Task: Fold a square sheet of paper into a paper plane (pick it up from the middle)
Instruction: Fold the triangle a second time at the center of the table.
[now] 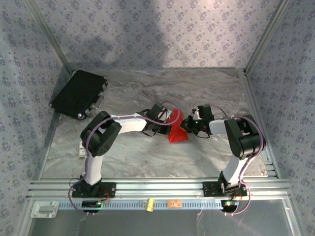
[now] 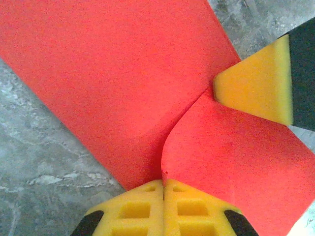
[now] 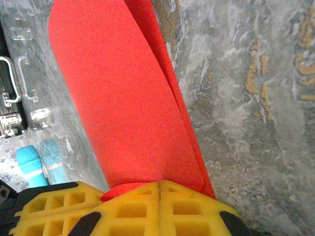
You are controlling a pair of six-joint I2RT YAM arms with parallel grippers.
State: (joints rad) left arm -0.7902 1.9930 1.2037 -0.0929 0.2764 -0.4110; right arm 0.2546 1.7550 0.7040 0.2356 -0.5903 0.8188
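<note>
The square sheet of paper [image 1: 176, 132], bright red and folded over into layers, lies on the marble table between my two grippers. In the left wrist view the paper [image 2: 123, 83] shows a curved flap edge that runs from my left gripper [image 2: 164, 184] up to a yellow fingertip [image 2: 253, 88] of the right gripper. The left jaws are shut on the paper's edge. In the right wrist view the paper [image 3: 123, 98] is a long layered strip, and my right gripper [image 3: 161, 185] is shut on its near end. From above, the left gripper [image 1: 166, 125] and right gripper [image 1: 187, 127] nearly touch.
A black rectangular case [image 1: 78, 93] lies at the back left, its latches showing in the right wrist view [image 3: 7, 105]. A small blue-tipped tool [image 3: 29, 166] lies near it. Patterned walls close three sides. A metal rail [image 1: 157, 189] with an orange tag [image 1: 173, 203] runs along the front.
</note>
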